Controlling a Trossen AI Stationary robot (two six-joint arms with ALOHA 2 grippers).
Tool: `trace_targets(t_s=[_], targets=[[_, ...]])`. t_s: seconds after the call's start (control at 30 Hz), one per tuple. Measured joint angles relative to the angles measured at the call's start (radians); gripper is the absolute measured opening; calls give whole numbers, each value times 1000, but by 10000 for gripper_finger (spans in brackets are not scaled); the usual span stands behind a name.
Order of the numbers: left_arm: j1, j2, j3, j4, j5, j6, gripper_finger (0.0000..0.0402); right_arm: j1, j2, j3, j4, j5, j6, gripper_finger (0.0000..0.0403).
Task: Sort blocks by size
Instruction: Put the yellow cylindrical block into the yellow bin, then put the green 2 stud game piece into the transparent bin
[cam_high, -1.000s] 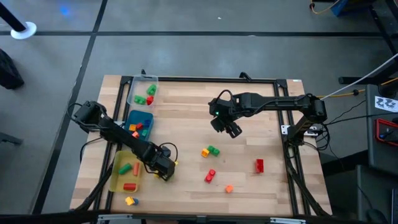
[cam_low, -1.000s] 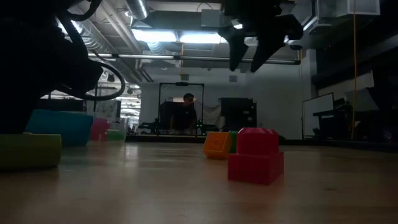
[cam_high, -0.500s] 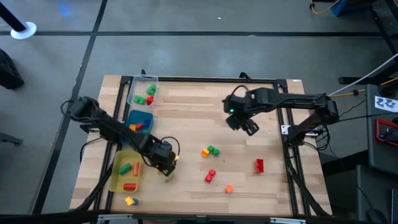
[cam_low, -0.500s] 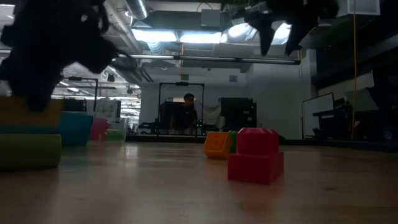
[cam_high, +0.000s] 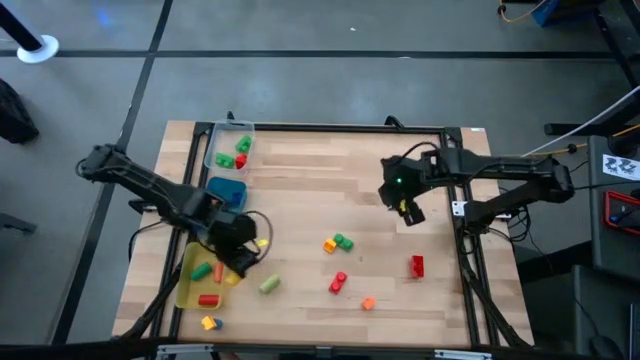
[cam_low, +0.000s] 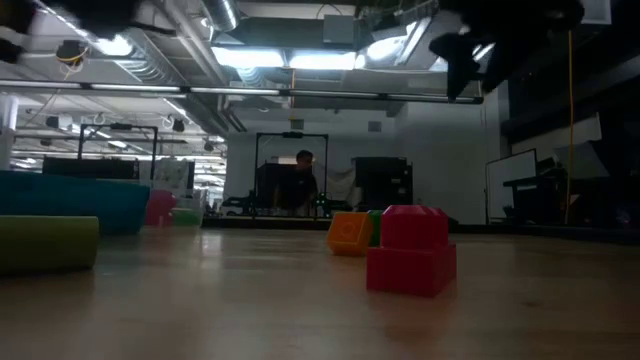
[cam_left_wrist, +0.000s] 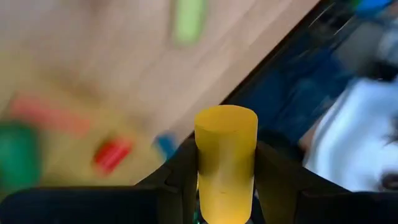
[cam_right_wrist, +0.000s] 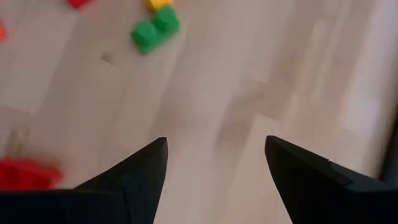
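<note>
My left gripper (cam_left_wrist: 227, 180) is clamped on a yellow cylinder (cam_left_wrist: 226, 160), one dark finger (cam_left_wrist: 183, 174) pressed to each side of it. The cylinder stands upright between the fingers, plain and smooth, with a flat round top, and it is raised off the wood. From above, the same gripper (cam_high: 243, 252) sits at the inner edge of the yellow tray (cam_high: 188, 290), with a glimpse of the yellow piece beside it.

Just past it, a pale green cylinder (cam_high: 268, 285) lies on its side on the table (cam_high: 300, 190). In the yellow tray are a green block (cam_high: 201, 270), an orange one (cam_high: 219, 271) and a red brick (cam_high: 208, 299); a yellow and blue piece (cam_high: 209, 323) lies outside the tray's near end. Beyond that tray is the blue tray (cam_high: 226, 190), and farther still the clear tray (cam_high: 228, 148) with green and red pieces.

Across the middle of the table sit an orange cube touching a green brick (cam_high: 343, 241), a small red block (cam_high: 339, 282), a small orange block (cam_high: 368, 303) and a larger red brick (cam_high: 417, 265).

My right gripper (cam_high: 408, 208) hangs above bare wood on the far right side, its fingers (cam_right_wrist: 134, 177) spread wide with nothing between them.

At the back of the room a person (cam_low: 302, 180) is dimly visible.
</note>
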Motion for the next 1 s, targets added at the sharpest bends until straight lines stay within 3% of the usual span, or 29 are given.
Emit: trace_targets(t_s=[0.13,0.33,0.47,0.63,1.0], targets=[[-66,-40,0,-181,34,-84,120,38,2,-145,191,-67,47,269],[-149,-38,0,-353,9,-197,132,130,19,-334,548,-81,99,269],[-168,-37,0,-374,-6,-201,148,193,51,-393,723,4,155,269],[-169,-37,0,-371,-64,-214,175,262,134,-407,774,178,229,269],[-168,-36,0,-370,-114,-216,209,311,295,-407,902,201,459,269]])
